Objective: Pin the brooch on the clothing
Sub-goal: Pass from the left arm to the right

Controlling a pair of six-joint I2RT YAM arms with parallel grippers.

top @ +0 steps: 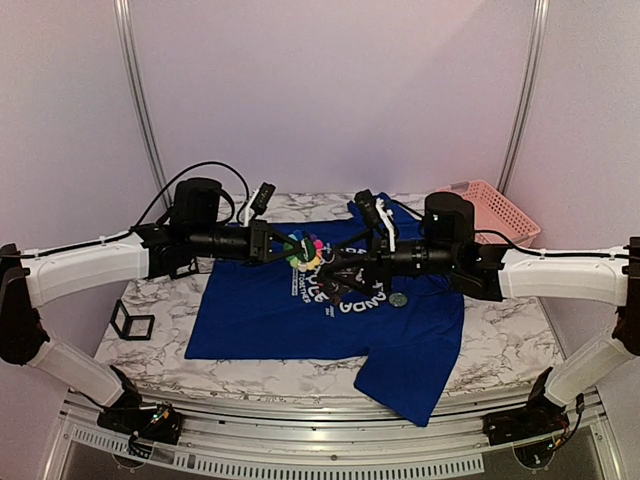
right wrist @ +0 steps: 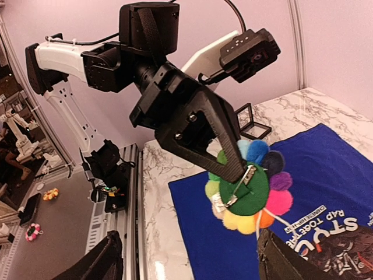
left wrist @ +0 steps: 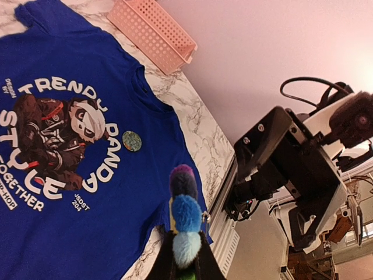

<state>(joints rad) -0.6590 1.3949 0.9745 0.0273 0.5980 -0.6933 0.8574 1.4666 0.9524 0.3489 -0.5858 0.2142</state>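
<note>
Here the left tool (right wrist: 233, 170) clamps the brooch (right wrist: 249, 192) above the T-shirt (top: 260, 312) while the right tool (right wrist: 192, 259) gapes empty.

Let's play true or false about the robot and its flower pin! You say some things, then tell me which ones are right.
1. The left fingers pinch the brooch. True.
2. The brooch is already pinned to the blue T-shirt. False: it is held up over the shirt, not fastened to it.
3. The right fingers are shut tight on the shirt. False: they stand wide open and hold nothing.
4. A pink basket sits at a far corner of the table. True.
5. The small round disc lies inside the basket. False: it lies on the shirt, beside the print.
</note>
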